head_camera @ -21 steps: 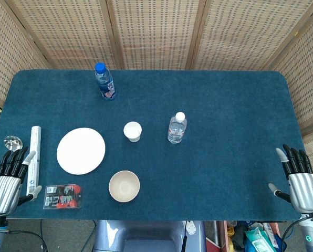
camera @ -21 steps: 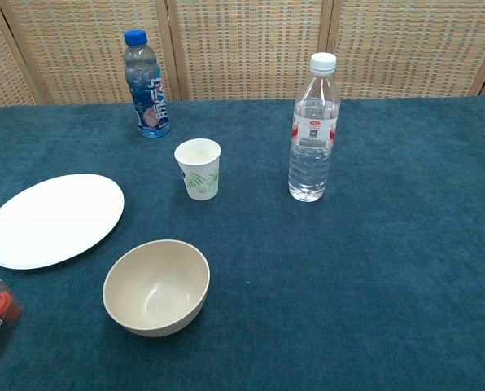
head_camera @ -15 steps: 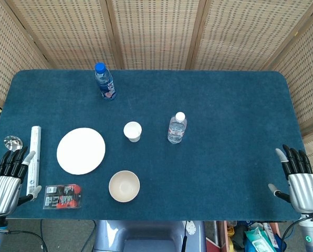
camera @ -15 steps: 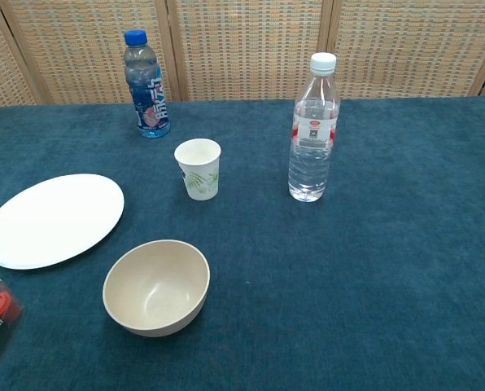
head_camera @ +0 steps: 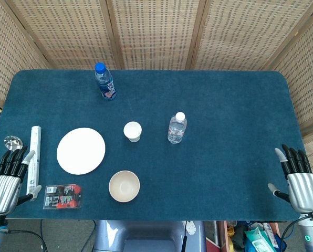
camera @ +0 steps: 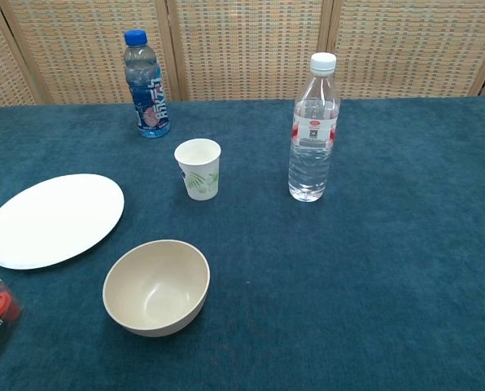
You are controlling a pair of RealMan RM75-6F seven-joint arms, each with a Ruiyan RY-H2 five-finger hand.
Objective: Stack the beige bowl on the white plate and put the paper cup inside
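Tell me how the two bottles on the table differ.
The blue-capped bottle has a blue cap and a blue label; the clear water bottle has a white cap and a white-and-red label. The blue-capped bottle stands at the far edge toward the left, while the clear water bottle stands nearer the middle, right of the paper cup. Both stand upright, capped, untouched.

Left hand (head_camera: 4, 184) held low at the near left corner, palm down, fingers extended and slightly spread, nothing gripped, right hand (head_camera: 299, 181) mirrored at the near right corner, likewise empty
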